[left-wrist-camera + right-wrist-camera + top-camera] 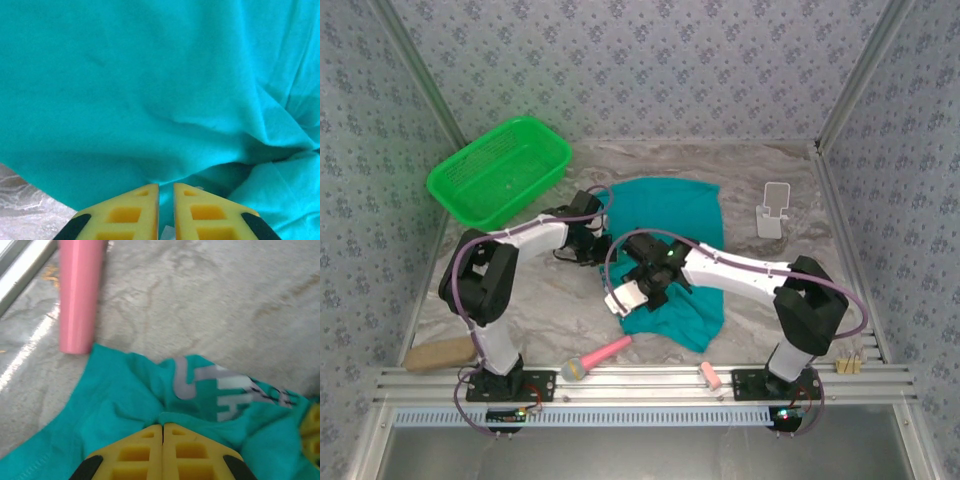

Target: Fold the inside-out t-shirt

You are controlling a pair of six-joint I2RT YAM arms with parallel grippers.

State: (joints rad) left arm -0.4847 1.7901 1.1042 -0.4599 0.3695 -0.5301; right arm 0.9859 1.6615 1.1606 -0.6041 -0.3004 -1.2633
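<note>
Though crumpled, t-shirt (670, 212) between both jaw pairs.

Two hands are showing, one left hand (166, 187) and one right hand (163, 427). Sitting on or at the edge of the worktop (555, 310) are one teal t-shirt (670, 205), one green basket (530, 192), one white stand (772, 210), one pink-handled tool (600, 356), one small pink piece (710, 376), one tan block (438, 353) and one small wooden item (850, 364).
</note>
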